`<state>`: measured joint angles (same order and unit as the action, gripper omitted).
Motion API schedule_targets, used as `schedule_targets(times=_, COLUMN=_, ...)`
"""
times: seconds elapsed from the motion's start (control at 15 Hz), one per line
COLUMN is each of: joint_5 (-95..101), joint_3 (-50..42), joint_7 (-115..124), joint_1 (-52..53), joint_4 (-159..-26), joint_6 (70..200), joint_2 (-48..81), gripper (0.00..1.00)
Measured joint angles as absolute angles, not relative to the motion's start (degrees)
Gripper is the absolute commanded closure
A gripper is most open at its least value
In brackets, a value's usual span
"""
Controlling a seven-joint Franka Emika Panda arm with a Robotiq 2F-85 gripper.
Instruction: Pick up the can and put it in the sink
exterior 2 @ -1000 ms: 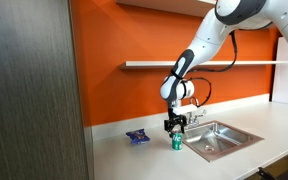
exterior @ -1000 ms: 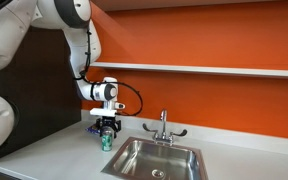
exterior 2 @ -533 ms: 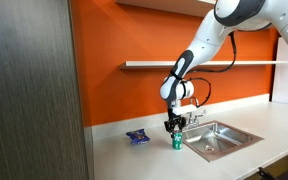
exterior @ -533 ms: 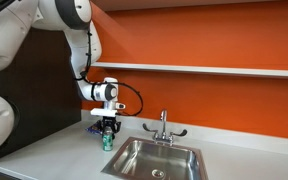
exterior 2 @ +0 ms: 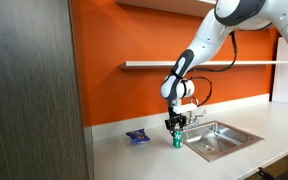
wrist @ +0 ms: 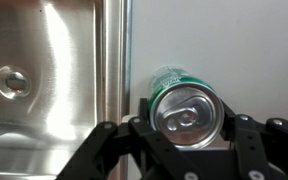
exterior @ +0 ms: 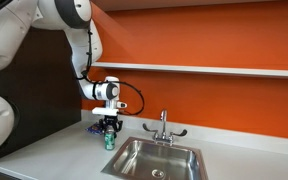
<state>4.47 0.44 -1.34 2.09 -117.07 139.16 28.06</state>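
**Inspector:** Exterior views first. Where is the can?

**Assistant:** In an exterior view the can (exterior: pixel 108 141) is upright on the counter (exterior: pixel 54 155), just beside the sink (exterior: pixel 124 150), on the left side. The gripper (exterior: pixel 108 128) is directly over it, pointing down. In an exterior view from the opposite angle, the can (exterior 2: pixel 177 142) is again at the sink (exterior 2: pixel 234 138) edge under the gripper (exterior 2: pixel 175 128). A packet (exterior 2: pixel 137 136) lies farther from the sink.

**Inspector:** And the wrist view?

**Assistant:** The gripper (wrist: pixel 187 125) is narrowed onto the can (wrist: pixel 187 108), and its fingers appear pressed to both sides. The sink (wrist: pixel 109 60) wall is just beside the can, with the drain (wrist: pixel 11 82) farther in. I cannot tell whether the base is off the counter.

**Inspector:** Recommendation?

**Assistant:** Lift straight up until the can clears the sink rim. Carry it over the basin, lower it well inside, then release.
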Motion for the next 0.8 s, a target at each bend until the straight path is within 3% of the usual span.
schedule_targets(times=0.8, joint_5=4.48, joint_3=-1.78, joint_7=0.15, joint_1=1.84, joint_4=-119.02, joint_6=138.19, joint_2=21.44, gripper=0.62)
